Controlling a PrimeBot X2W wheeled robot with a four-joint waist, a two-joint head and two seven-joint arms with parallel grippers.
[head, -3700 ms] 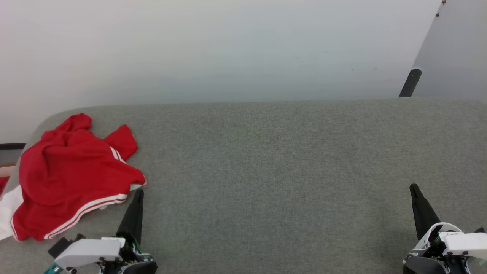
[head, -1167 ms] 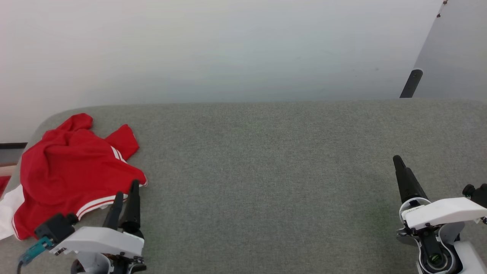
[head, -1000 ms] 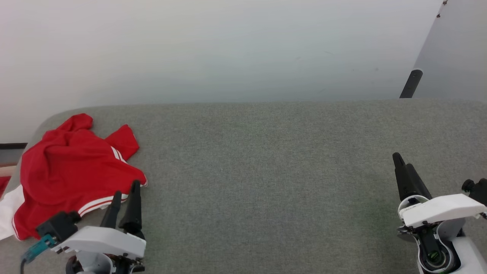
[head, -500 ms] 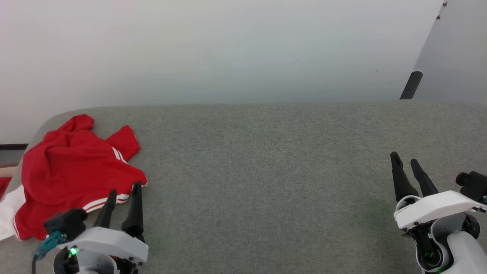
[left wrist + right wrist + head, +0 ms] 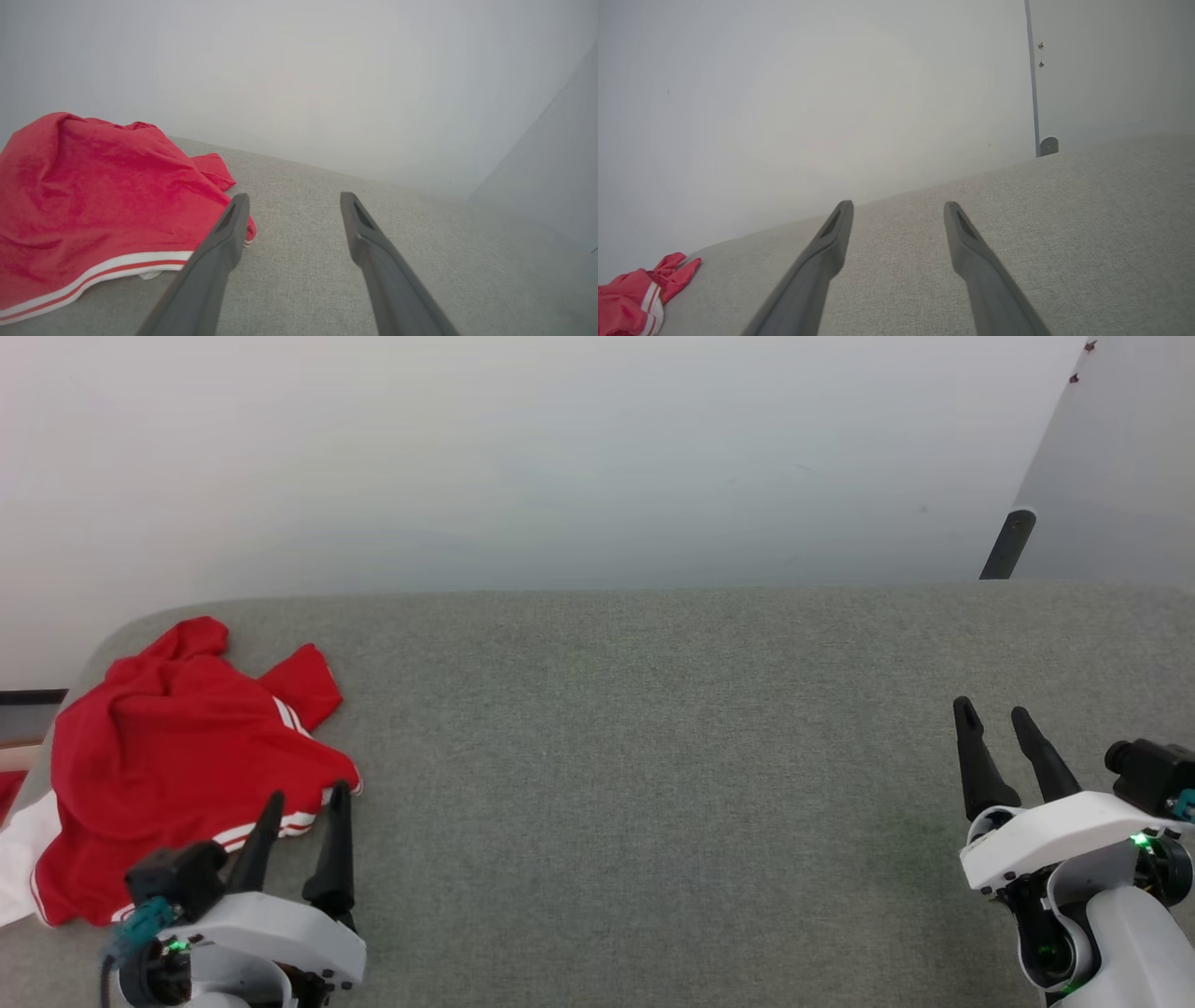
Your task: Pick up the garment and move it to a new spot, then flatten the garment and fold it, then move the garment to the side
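The garment (image 5: 177, 756) is a crumpled red shirt with white-and-red striped trim, lying at the far left of the grey padded surface (image 5: 653, 756). A white part of it hangs over the left edge. My left gripper (image 5: 308, 795) stands open at the lower left, its fingertips by the garment's near right hem, nothing between them. The left wrist view has the garment (image 5: 93, 205) left of the open left gripper (image 5: 292, 198). At the lower right, far from the garment, my right gripper (image 5: 991, 709) is open and empty. In the right wrist view the garment (image 5: 640, 294) lies at the lower left, the right gripper (image 5: 896, 205) open.
A pale wall (image 5: 560, 457) rises behind the surface. A dark post (image 5: 1006, 543) and a grey panel (image 5: 1120, 476) stand at the back right. The surface's rounded left corner (image 5: 121, 630) drops off beside the garment.
Both wrists have rolled, so each gripper's two fingers now stand side by side. The left gripper has risen slightly. The garment has not moved.
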